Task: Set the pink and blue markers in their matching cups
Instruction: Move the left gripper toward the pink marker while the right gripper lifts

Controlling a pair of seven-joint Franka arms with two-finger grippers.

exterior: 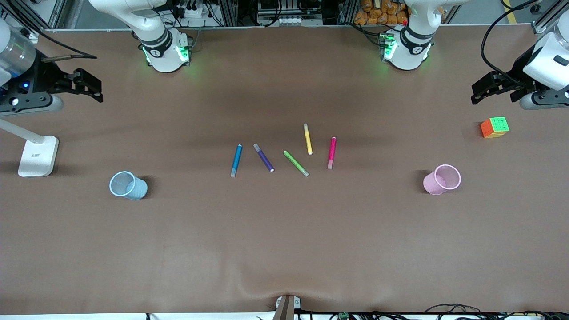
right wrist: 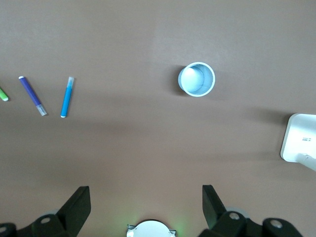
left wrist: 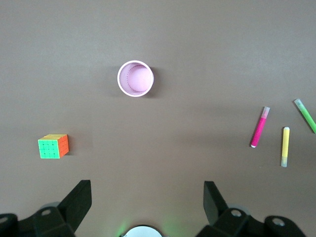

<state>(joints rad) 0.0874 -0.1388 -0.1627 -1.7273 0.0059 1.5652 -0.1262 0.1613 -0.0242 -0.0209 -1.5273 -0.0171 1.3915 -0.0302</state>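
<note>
Both sets of fingers stand spread wide with nothing between them: the left gripper hangs high at the left arm's end of the table, just above the coloured cube, and the right gripper hangs at the right arm's end near the white lamp base; neither touches anything, so both arms look parked at a start pose with the task not begun. Each wrist view looks straight down on its own cup, which suggests the layout is split by side: the pink cup stands upright, mouth up, toward the left arm's end, and the blue cup stands likewise toward the right arm's end. The pens lie flat in a loose fan at mid-table, well apart from both cups. The pink marker is the one closest to the pink cup; its long axis runs almost straight toward the front camera, paler end nearer that camera. The blue marker is the one closest to the blue cup; its axis also runs near-far with a slight lean, grey tip nearer the camera. Between them lie the purple pen, green pen and yellow pen, none touching. Judgement: each arm takes its nearer marker, closing across the barrel
</note>
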